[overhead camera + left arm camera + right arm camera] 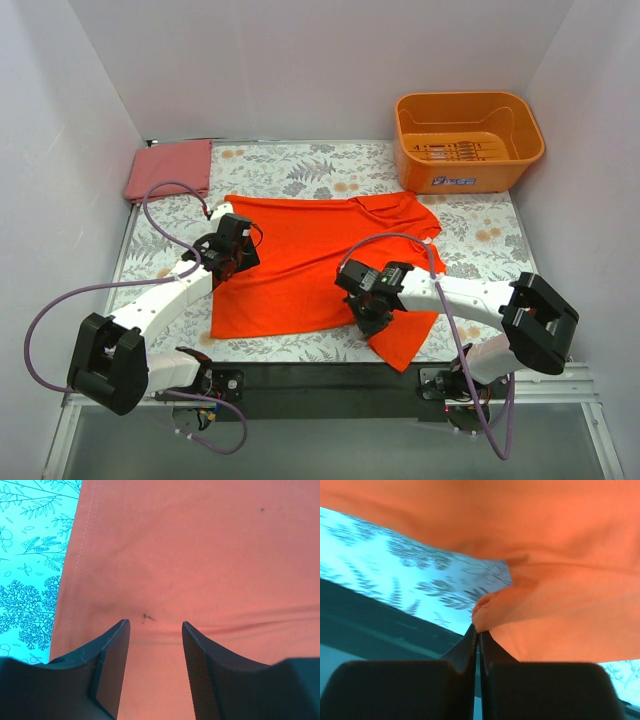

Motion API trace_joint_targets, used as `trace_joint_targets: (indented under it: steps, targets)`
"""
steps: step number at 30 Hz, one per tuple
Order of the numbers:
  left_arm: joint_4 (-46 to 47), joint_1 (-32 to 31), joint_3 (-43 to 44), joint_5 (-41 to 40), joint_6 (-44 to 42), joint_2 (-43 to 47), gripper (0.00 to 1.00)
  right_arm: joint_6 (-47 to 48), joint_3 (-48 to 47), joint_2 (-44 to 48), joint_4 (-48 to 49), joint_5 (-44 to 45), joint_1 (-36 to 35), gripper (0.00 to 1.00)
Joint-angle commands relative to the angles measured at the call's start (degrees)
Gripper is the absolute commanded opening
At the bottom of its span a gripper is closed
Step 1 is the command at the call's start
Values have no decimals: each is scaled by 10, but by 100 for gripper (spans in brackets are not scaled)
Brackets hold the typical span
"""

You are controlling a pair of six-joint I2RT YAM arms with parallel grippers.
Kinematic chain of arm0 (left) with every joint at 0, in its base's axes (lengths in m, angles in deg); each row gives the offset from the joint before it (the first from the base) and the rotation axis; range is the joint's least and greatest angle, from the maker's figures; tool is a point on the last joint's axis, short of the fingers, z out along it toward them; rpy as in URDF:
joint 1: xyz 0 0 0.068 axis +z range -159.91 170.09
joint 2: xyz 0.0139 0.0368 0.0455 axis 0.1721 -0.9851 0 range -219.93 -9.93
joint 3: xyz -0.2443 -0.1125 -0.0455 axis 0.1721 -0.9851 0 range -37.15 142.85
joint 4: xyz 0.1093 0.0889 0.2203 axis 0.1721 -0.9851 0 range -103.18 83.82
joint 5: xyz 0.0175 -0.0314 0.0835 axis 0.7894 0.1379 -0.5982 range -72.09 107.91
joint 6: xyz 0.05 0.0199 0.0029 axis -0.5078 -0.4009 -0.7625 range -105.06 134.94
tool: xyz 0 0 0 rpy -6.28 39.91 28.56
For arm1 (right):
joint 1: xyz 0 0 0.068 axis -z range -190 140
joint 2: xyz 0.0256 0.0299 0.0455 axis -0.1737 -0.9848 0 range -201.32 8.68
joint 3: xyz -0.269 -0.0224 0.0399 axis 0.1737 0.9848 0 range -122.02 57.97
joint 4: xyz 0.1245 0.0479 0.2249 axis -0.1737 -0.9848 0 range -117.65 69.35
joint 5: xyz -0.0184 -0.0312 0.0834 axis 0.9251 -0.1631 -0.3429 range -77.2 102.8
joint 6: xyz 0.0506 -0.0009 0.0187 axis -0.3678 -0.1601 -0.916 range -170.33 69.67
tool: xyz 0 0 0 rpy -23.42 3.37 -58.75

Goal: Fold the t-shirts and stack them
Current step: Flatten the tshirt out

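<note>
Jaws are hard to read from the top external view: the left gripper point(243, 234) sits low over the left part of a vivid orange-red cloth t-shirt point(300, 265), and the right gripper point(368, 312) is at that shirt's near edge, its body covering part of the cloth. The shirt lies spread on the floral-patterned table point(300, 160), its right side rumpled and hanging towards the near edge. A duller pinkish-red t-shirt point(170, 170), folded into a rectangle, lies at the far left corner, well apart from the spread one. A rigid orange plastic tub point(468, 140) stands at the far right corner. Purple cables point(150, 205) loop from both arms, one crossing above the orange-red shirt near the right arm.

From the left wrist, the two dark fingers point(112, 665) stand spread, with smooth orange cloth between and beyond them; the shirt's stitched edge and the table pattern show at the left.

From the right wrist, the fingers point(465, 650) are pressed together, pinching a small fold of the orange-red shirt at their tips. The cloth drapes above, with the table below left.
</note>
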Motion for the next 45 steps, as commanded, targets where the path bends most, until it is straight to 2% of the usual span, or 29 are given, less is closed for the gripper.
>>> trace_joint_targets:
  steps: [1,3,4,5,7,10,13,19,20,24,30,34,45]
  targets:
    - [12,3,-3,-2,-6,13,45,-1,-49,16,-4,-18,-4,1]
    - [13,3,-3,1,-7,11,45,6,-64,7,-4,-15,-4,12]
    - [13,3,-3,2,-8,11,45,8,-67,-5,-3,-15,-4,24]
    - [12,3,-4,4,-8,10,45,10,-72,-11,-4,-15,-4,29]
    - [12,3,-5,5,-9,9,45,13,-71,-13,-7,-16,-4,37]
    - [12,3,-6,12,-9,8,45,7,-52,19,-10,14,3,40]
    - [10,3,-4,12,-9,1,45,11,-15,70,-10,27,46,43]
    - [-2,3,1,4,-4,-13,45,55,82,159,27,37,212,42]
    - [-3,3,1,2,-4,-13,45,76,93,165,36,29,254,42]
    - [-3,4,-1,-9,-4,-11,45,110,136,162,55,-4,323,42]
    - [-6,3,1,-16,-4,-10,45,95,175,163,53,-18,333,42]
    - [-9,8,1,-19,-2,-8,46,88,166,149,27,-8,334,44]
    - [-17,29,1,-32,5,-5,46,94,104,69,-98,132,335,53]
